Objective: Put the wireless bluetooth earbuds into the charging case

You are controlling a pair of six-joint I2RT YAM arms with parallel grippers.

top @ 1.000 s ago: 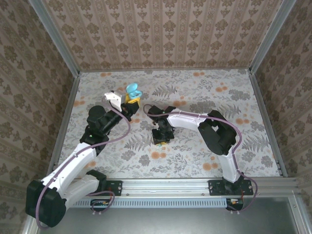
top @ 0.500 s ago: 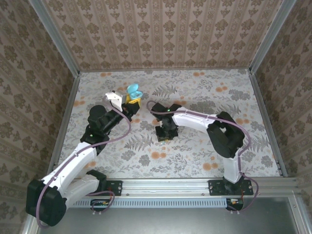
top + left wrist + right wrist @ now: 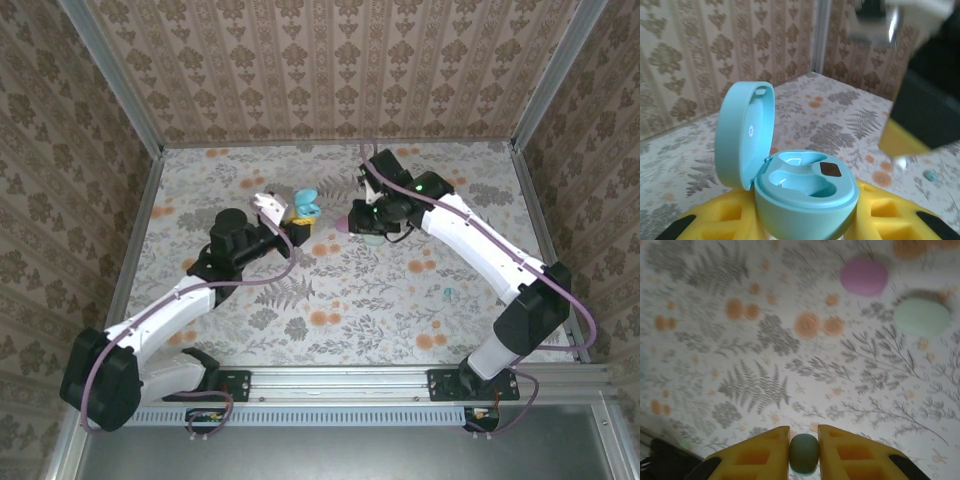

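Nipped tight around a tiny teal earbud [image 3: 804, 455], the right gripper [image 3: 804, 436] should carry it left — level and slow — to the open blue charging case [image 3: 790, 175] clamped in the left gripper [image 3: 805, 222], squaring up before lowering.

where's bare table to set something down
Free: the near middle of the table, between both arms, and the far left corner. Crowded: where the left gripper with the blue case meets the right gripper holding an earbud by the pink case and mint case.
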